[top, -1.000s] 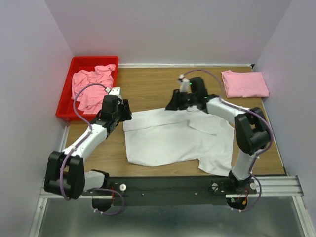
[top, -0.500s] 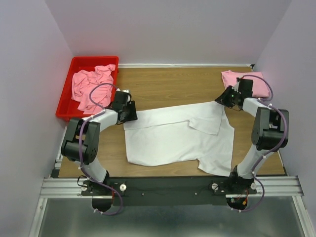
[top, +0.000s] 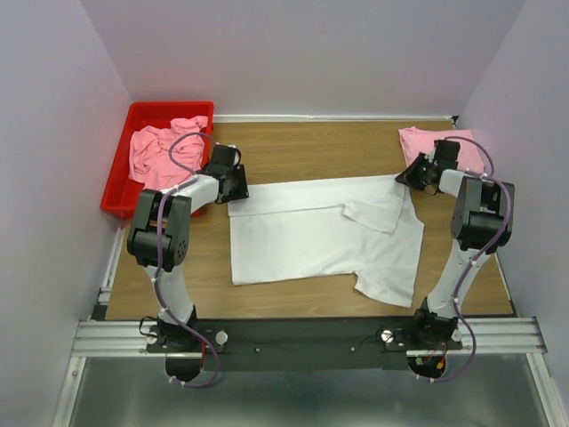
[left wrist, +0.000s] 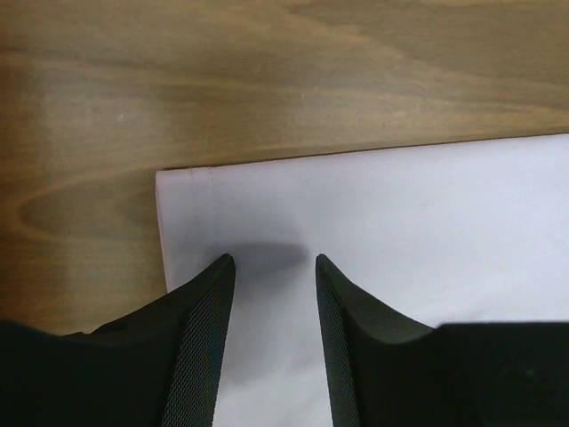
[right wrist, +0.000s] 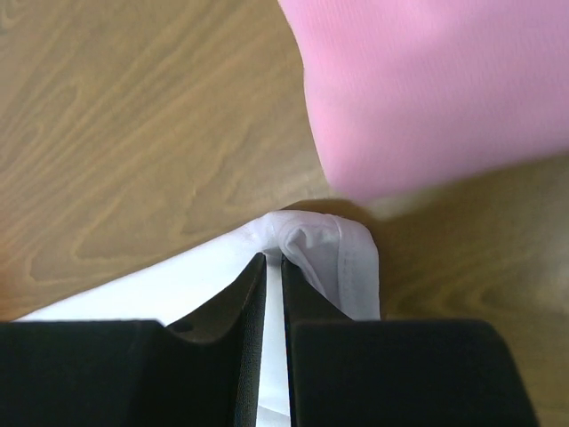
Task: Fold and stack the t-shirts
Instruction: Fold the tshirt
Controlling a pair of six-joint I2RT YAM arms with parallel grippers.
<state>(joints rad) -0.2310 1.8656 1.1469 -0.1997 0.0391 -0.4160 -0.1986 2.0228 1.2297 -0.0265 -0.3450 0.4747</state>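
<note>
The white t-shirt (top: 311, 240) lies spread flat on the wooden table (top: 302, 151), one sleeve folded over near its back right. My left gripper (top: 238, 185) is at the shirt's back left corner. In the left wrist view it (left wrist: 274, 260) is open, with its fingers (left wrist: 209, 302) straddling flat white cloth (left wrist: 400, 222) just inside the corner. My right gripper (top: 402, 178) is at the back right corner. In the right wrist view it (right wrist: 274, 258) is shut on a bunched fold of the white shirt (right wrist: 356, 258). A folded pink t-shirt (top: 442, 149) lies beside it (right wrist: 427, 89).
A red bin (top: 169, 107) at the back left holds crumpled pink t-shirts (top: 156, 151). Walls close in the table on the left, right and back. A metal rail (top: 302, 334) with both arm bases runs along the near edge.
The right gripper swung outward to the white shirt's back right corner. The right jaws narrowed onto the cloth and the left jaws narrowed too. The shirt's back edge now lies straighter and farther back.
</note>
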